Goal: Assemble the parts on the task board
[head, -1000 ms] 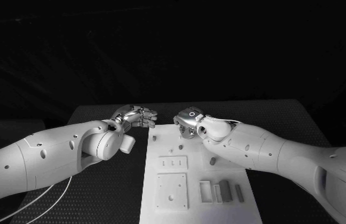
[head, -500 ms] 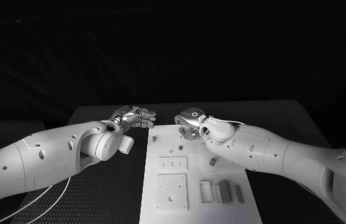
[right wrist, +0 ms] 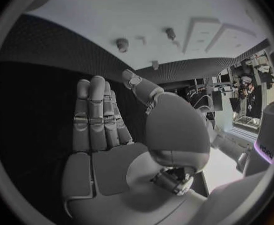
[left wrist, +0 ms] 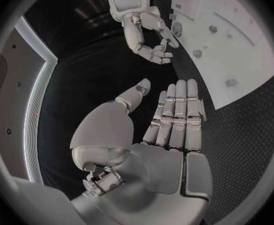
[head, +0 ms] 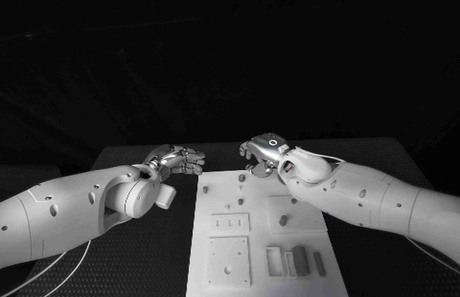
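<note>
Both hands empty right now. Left hand (head: 177, 159) hangs over the black table (head: 143, 250) just off the board's far left corner; in its wrist view the fingers (left wrist: 177, 115) lie straight and side by side, thumb apart, nothing in the palm. Right hand (head: 264, 154) hovers above the far end of the task board (head: 216, 210); its wrist view shows flat, extended fingers (right wrist: 96, 117), also grasping nothing.

Parts: small pegs (head: 240, 189) stand on the board just beneath and beside the right hand. The loose block pieces (head: 299, 257) sit at the near end of the board, well behind both hands, close to the robot's body. Recessed plates (head: 230, 222) lie between.

Risks as I see them:
- Right forearm runs low along the board's right side. If the hand reaches back for the blocks, the arm could sweep the peg (head: 284, 220) near it or nudge the board.
- The pegs are small next to the fingers, so a descent from here could knock one over or push it rather than pinch it.
- The hands are near each other at the far edge. Simultaneous inward moves risk finger contact.
- The left hand sits off the board; coming in sideways it could catch the board edge and shift the whole plate, throwing off any alignment.
- Can't tell whether the pegs are seated or loose, so pull force is a guess.
</note>
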Controlling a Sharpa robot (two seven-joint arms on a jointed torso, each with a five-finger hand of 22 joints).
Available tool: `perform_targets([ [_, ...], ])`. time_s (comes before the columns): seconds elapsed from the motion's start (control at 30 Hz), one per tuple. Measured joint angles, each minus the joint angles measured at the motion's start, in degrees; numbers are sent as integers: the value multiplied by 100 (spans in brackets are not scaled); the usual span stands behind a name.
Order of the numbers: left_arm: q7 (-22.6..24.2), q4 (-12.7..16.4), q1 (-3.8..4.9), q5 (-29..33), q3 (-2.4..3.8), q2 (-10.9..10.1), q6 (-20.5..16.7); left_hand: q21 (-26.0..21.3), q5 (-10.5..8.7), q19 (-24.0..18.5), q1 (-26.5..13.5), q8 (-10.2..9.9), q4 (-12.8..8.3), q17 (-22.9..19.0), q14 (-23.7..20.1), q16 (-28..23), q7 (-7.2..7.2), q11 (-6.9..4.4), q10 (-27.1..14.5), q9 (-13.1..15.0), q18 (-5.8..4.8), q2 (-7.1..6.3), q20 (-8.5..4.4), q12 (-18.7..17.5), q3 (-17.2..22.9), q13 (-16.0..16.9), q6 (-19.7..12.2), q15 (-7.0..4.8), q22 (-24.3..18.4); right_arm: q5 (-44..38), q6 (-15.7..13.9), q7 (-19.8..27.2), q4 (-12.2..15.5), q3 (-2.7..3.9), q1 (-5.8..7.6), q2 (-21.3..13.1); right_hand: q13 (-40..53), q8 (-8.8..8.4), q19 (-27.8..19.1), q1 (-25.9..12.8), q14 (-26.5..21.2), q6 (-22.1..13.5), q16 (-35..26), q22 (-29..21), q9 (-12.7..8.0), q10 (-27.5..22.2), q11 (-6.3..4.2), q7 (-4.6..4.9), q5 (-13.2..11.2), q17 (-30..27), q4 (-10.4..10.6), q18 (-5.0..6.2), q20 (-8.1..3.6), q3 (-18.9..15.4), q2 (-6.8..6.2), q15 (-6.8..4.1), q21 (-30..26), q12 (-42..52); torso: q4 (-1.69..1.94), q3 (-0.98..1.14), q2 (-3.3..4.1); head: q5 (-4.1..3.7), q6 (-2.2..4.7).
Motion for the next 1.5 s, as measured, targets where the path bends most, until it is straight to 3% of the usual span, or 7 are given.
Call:
perform_targets([
  [0.17,3,-47,-2,1,-2,18,0,0,0,0,0,0,0,1,0,0,0,0,0,0,0,0,0,0,0,0,0,0,5,51,223,2,193,50,253,-396,340,50,201,-53,132,121,278,1,42,649,-249,-64,0,170,64,47,-82,-100,-53,-232,181,435,-39,15,-18,33,54],
  [0.27,4,-91,-2,1,-4,31,1,-10,0,0,0,0,0,7,0,0,0,0,0,0,0,0,0,1,0,0,0,0,5,62,511,-4,189,52,380,-576,1025,50,411,-166,199,55,995,17,53,905,-373,-131,-14,662,160,84,-209,-255,-166,-367,562,972,-86,29,-41,60,79],
  [0.47,4,-159,-2,1,-4,82,5,-23,0,0,0,0,0,7,0,0,0,0,0,0,0,0,0,1,0,0,0,0,5,256,1074,-2,104,53,452,-747,3748,-11,135,-256,-301,-8,2232,8,139,-230,-404,-178,-17,1427,253,90,-295,-256,-256,-422,1353,2490,-173,52,-94,103,104],
  [0.57,6,-169,-8,1,-2,87,7,-23,0,0,0,0,0,6,0,0,0,0,0,0,-1,0,0,1,0,1,0,0,5,448,1342,1,1,47,446,-770,5166,-70,-15,-300,-612,-88,2932,3,159,-906,-445,-232,-17,1795,196,87,-316,-390,-212,-411,1784,3594,-202,58,-112,116,112],
  [0.73,7,-182,-23,1,-3,88,11,-23,0,0,0,0,0,11,0,-22,0,0,0,1,-1,0,0,1,0,1,0,0,4,705,1653,2,-133,43,428,-825,6213,-122,-144,-339,-805,-245,3556,-3,205,-1095,-402,-153,-17,1891,151,72,-331,-546,-186,-365,2310,4927,-232,77,-125,130,110],
  [1.07,7,-214,-34,1,-4,129,19,-23,0,0,0,0,0,16,0,-22,0,0,0,1,-1,0,0,1,0,1,0,0,9,866,2041,-29,-278,-12,230,-790,6411,-212,-90,-408,-818,-415,4115,-3,215,-1230,-331,-45,-17,1863,306,-53,-424,-532,-256,-282,2724,5748,-249,80,-121,86,116],
  [1.5,6,-233,-40,1,-4,125,24,-23,0,0,0,0,0,22,0,-22,0,0,0,1,0,0,0,2,0,1,0,0,8,948,2185,-20,-340,-25,76,-758,6333,-203,-101,-463,-836,-470,4261,-3,258,-1373,-333,-110,-17,1779,364,-69,-455,-522,-246,-262,2823,5933,-236,66,-125,106,54],
])
